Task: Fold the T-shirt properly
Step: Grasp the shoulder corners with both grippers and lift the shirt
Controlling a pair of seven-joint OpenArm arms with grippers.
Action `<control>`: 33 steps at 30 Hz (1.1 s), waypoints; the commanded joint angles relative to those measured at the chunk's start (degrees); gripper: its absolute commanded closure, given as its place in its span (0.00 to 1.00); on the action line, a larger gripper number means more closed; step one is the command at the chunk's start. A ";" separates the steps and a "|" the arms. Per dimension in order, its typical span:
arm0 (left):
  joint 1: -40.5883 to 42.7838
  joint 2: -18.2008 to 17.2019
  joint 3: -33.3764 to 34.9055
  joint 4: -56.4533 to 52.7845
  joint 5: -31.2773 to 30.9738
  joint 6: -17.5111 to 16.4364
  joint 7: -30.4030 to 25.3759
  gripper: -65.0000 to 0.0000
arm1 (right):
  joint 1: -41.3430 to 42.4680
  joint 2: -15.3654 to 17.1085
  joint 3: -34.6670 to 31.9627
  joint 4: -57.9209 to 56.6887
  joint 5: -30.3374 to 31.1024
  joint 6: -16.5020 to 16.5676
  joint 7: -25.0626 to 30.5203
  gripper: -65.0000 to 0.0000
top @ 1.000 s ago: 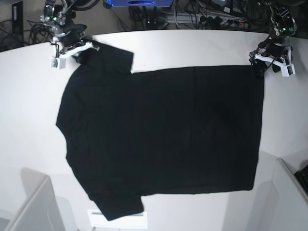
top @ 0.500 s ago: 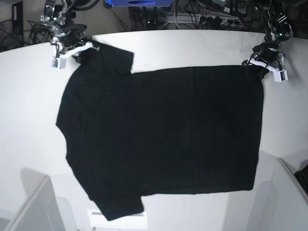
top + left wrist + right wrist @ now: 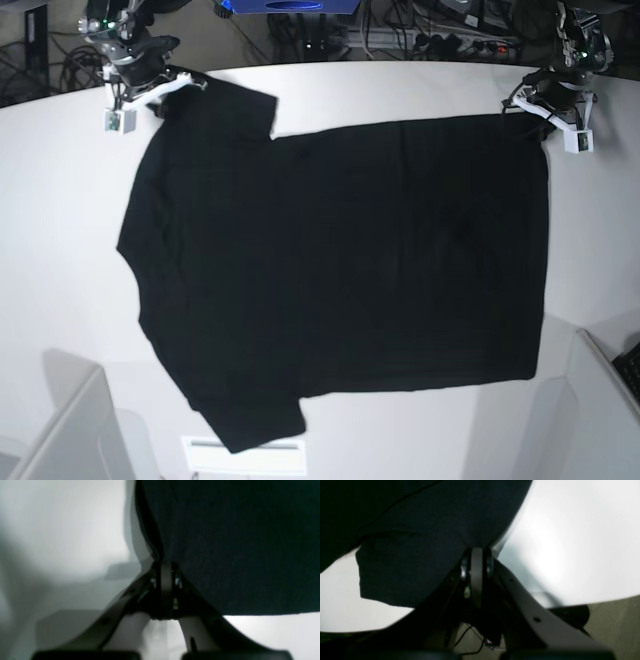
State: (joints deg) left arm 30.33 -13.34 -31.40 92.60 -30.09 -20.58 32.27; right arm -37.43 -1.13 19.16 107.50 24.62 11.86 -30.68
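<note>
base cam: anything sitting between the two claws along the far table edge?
Only the large black cloth T-shirt: its far edge spans from the right claw to the left claw. Nothing else in the base view.

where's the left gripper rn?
Base view, far right: the left gripper is shut on the T-shirt at its far hem corner, near the table edge.

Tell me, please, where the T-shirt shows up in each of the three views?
Base: the T-shirt lies spread across the middle of the white table.
Left wrist: it fills the upper right, its edge pinched in the left claw.
Right wrist: upper left, pinched in the right claw.
Shared landmark: the white table.
</note>
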 commanded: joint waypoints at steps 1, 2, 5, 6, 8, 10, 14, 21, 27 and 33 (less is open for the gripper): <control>1.28 -0.68 -0.29 1.78 -0.38 0.14 -0.76 1.00 | -1.12 0.11 0.23 1.55 0.56 0.23 1.09 1.00; 2.16 -0.68 -0.29 2.57 -0.38 0.14 -0.76 1.00 | -1.65 0.11 0.23 1.90 0.65 0.23 1.09 1.00; 4.71 -0.68 -0.29 5.12 -0.38 0.14 -0.76 1.00 | -2.97 0.11 0.23 3.05 0.65 0.23 1.18 1.00; 5.32 -0.68 -0.29 6.00 -0.38 0.14 -0.76 1.00 | -3.32 0.11 0.23 3.49 0.65 0.23 1.18 1.00; 6.20 -0.68 -0.29 7.75 -0.38 0.23 -0.76 1.00 | -3.49 0.03 0.23 4.63 0.65 0.23 1.18 1.00; 6.20 -0.68 -0.29 8.99 -0.38 0.31 -0.76 1.00 | -3.14 0.03 0.23 5.42 0.65 0.23 1.27 1.00; 5.67 -0.68 -0.29 11.45 -0.46 0.49 -0.67 1.00 | -0.59 0.47 0.23 6.74 0.65 0.23 1.18 1.00; 0.93 -0.24 -2.76 15.40 -0.46 0.49 8.04 1.00 | 4.59 0.55 0.23 6.74 0.30 0.14 -0.49 1.00; -4.79 -0.33 -5.31 15.40 -0.38 0.49 14.37 1.00 | 11.01 0.55 0.23 6.56 0.30 0.14 -6.91 1.00; -8.13 -0.33 -4.95 15.05 1.82 0.49 14.54 1.00 | 18.75 0.55 0.23 6.39 0.21 -0.03 -12.97 1.00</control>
State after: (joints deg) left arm 22.52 -12.86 -36.14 106.85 -27.59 -19.92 47.88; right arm -18.83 -0.95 19.16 113.06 24.38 11.62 -44.93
